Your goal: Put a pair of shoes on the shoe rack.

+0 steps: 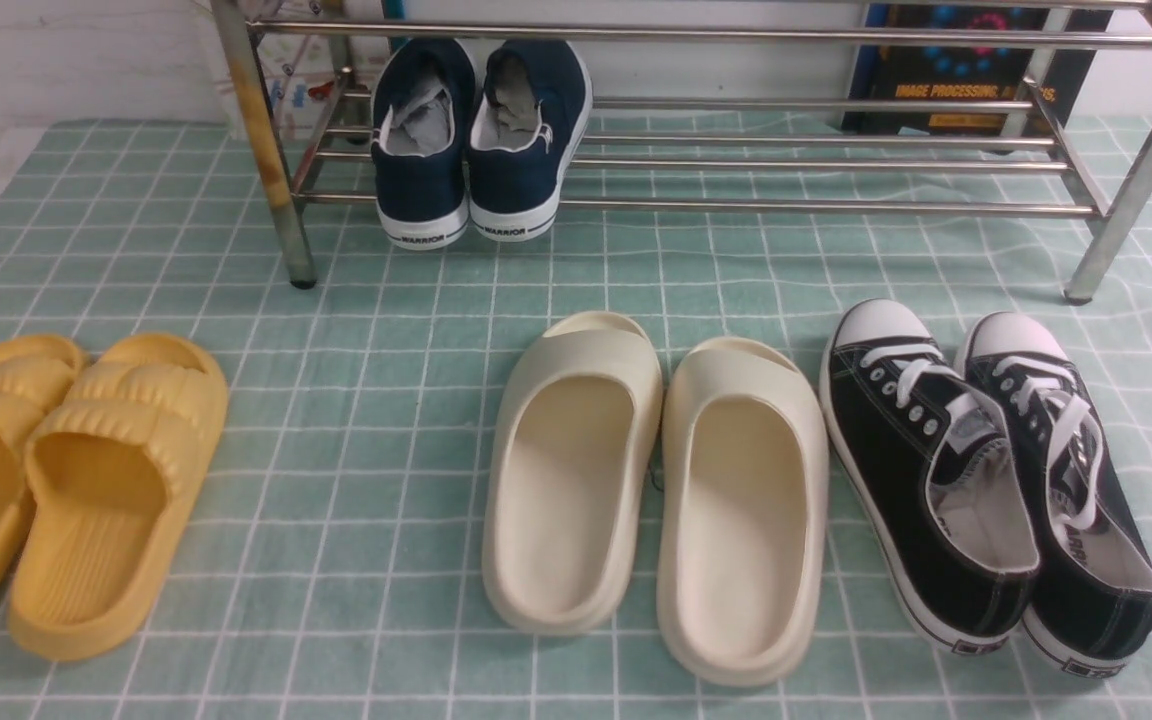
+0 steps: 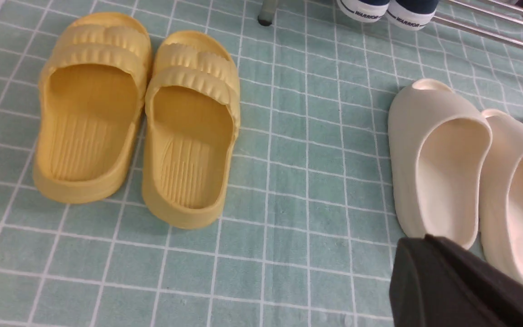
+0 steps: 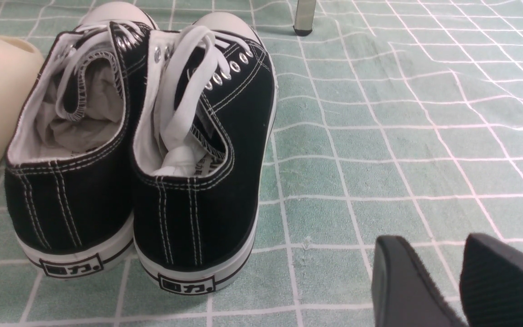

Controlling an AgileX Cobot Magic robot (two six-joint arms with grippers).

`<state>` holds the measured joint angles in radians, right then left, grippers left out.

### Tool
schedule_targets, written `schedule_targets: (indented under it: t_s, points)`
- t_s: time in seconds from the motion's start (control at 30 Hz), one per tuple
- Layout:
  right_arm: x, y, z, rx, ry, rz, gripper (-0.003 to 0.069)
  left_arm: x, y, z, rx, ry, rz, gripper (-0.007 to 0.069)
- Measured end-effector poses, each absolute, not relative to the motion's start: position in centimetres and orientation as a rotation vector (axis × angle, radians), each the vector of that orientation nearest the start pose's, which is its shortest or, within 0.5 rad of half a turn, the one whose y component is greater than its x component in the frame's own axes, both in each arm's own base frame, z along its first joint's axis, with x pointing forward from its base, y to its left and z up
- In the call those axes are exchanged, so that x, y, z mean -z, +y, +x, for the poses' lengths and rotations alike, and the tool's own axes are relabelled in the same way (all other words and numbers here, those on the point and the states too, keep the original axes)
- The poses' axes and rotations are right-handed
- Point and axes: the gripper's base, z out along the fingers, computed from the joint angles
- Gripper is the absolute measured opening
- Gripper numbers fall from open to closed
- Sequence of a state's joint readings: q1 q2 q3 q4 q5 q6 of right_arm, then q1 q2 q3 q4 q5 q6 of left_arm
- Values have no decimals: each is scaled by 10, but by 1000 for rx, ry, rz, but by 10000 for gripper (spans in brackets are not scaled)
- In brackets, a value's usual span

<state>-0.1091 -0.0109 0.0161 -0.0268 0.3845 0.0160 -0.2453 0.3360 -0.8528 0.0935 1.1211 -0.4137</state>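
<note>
The pair of navy-blue slip-on shoes, left (image 1: 421, 150) and right (image 1: 526, 150), stands side by side on the lower bars of the steel shoe rack (image 1: 786, 207), near its rust-stained left leg (image 1: 261, 120), with the "WARRIOR" heels facing me. The heels (image 2: 382, 10) also show at the edge of the left wrist view. Neither gripper shows in the front view. My left gripper (image 2: 418, 243) is one dark mass with its fingers together, empty, above the cloth beside a cream slide. My right gripper (image 3: 434, 245) is slightly open and empty, above the cloth beside the black sneakers.
Yellow slides (image 1: 76, 480) lie at front left, cream slides (image 1: 656, 480) in the middle, and black lace-up sneakers (image 1: 986, 470) at front right, all on a green checked cloth (image 1: 356, 330). A dark book (image 1: 966, 70) leans behind the rack. A rack foot (image 3: 303, 22) stands beyond the sneakers.
</note>
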Motion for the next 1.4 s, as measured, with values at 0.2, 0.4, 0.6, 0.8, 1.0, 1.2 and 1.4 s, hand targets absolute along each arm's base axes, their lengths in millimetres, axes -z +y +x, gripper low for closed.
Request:
schedule_targets:
  t_s: [0.2,0.4,0.6,0.8,1.0,1.2,1.4]
  points:
    - [-174,-7,52,91,1871,101,239,-333,-2,35,259,1921,-105,-13]
    - [-174,-7,52,91,1871,101,239,-271,-4,41,251,1677,-161,-13]
    - [-174,-7,52,91,1871,101,239,-210,-1,50,203,1712,-222,-13]
    - [-174,-7,52,91,1871,101,239,-177,-1,54,170,1807,-218,-13]
    - [-174,-7,52,91,1871,101,239,-172,0,53,160,1851,-215,-13]
    - [-174,-7,52,91,1871,101,239,-170,0,53,148,1869,-203,-13]
    - [-174,-7,52,91,1871,101,239,-170,0,53,146,1870,-200,-13]
